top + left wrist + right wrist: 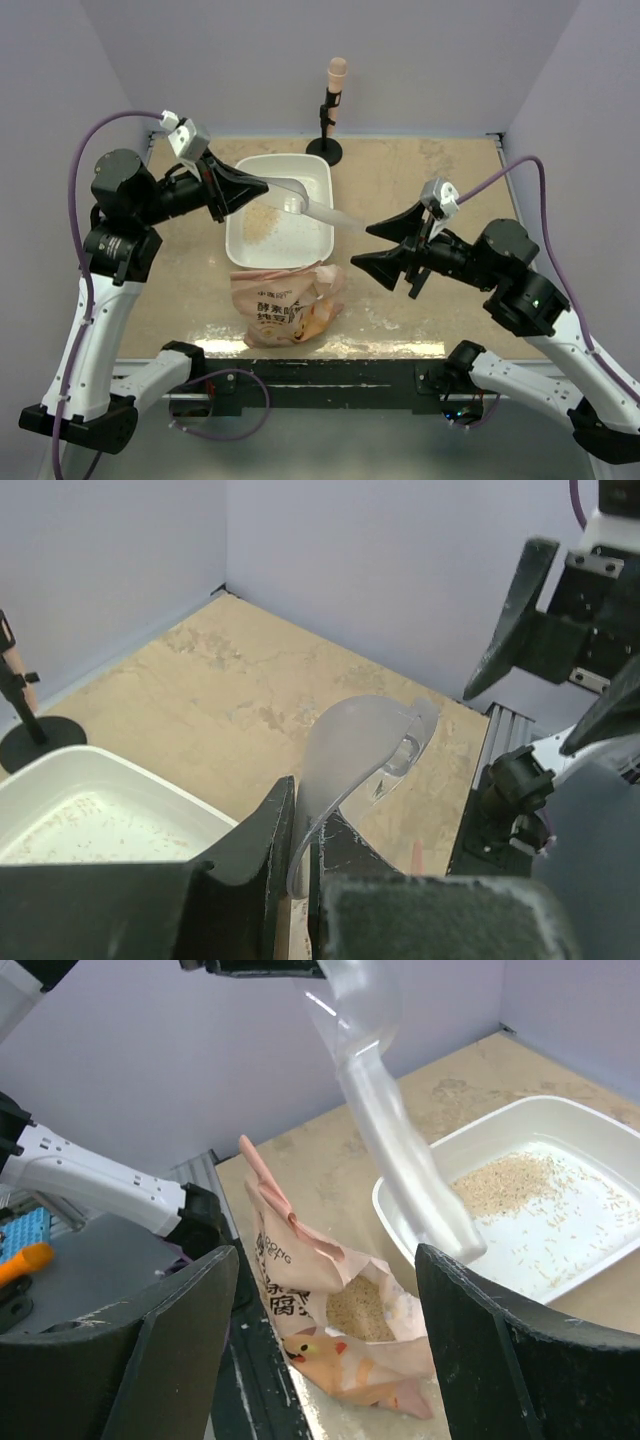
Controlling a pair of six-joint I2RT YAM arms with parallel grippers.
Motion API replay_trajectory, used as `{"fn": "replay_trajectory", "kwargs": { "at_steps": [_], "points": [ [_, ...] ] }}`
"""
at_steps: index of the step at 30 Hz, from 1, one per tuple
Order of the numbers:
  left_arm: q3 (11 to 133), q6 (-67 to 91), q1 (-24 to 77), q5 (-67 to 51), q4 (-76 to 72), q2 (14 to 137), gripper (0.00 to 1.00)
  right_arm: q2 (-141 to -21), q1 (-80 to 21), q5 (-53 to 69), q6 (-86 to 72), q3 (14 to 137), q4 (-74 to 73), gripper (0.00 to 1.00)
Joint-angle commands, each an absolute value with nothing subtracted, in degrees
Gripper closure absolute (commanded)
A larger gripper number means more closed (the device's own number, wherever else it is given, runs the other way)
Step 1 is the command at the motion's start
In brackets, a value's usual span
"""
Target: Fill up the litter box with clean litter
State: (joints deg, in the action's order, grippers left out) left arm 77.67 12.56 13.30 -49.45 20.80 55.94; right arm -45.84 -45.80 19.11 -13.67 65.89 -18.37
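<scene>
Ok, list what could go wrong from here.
1. The left gripper alone grips the scoop by one end; its free end reaches the open right gripper and could get knocked loose.
2. The open bag slumps near the table's front edge; a bump might tip it and spill litter.

White litter box (290, 248) holds small clean litter (262, 222) pile (left side).

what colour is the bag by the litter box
The bag is orange-pink with dark print and a yellow cartoon; clearest in the right wrist view.
</scene>
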Motion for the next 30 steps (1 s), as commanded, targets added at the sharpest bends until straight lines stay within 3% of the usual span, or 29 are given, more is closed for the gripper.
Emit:
{"fn": "replay_trajectory", "kwargs": {
  "at_steps": [1,7,13,19,26,30],
  "points": [
    [80.33,24.75,12.92,-47.27,22.6,57.83,1.0,-39.84,-45.79,18.36,-14.59,58.47,-8.45,0.24],
    [80.5,31.37,12.48,-45.7,22.49,55.47,1.0,-37.44,-45.79,12.31,-14.94,55.64,-2.74,0.24],
    [84.38,28.48,9.85,-44.56,30.14,55.2,1.0,-41.56,-45.53,5.98,-15.21,58.0,4.65,0.23],
    [80.08,30.75,4.5,-50.69,23.48,55.2,1.0,-53.33,-40.79,16.59,-21.17,62.48,13.08,0.23],
    [72.53,36.55,-2.1,-58.79,10.13,54.93,1.0,-64.59,-26.55,36.35,-37.77,64.08,28.98,0.23],
    [67.52,41.46,-5.88,-61.87,-2.83,55.9,1.0,-65.83,-21.28,44.9,-57.86,55.74,52.22,0.24]
  ]
}}
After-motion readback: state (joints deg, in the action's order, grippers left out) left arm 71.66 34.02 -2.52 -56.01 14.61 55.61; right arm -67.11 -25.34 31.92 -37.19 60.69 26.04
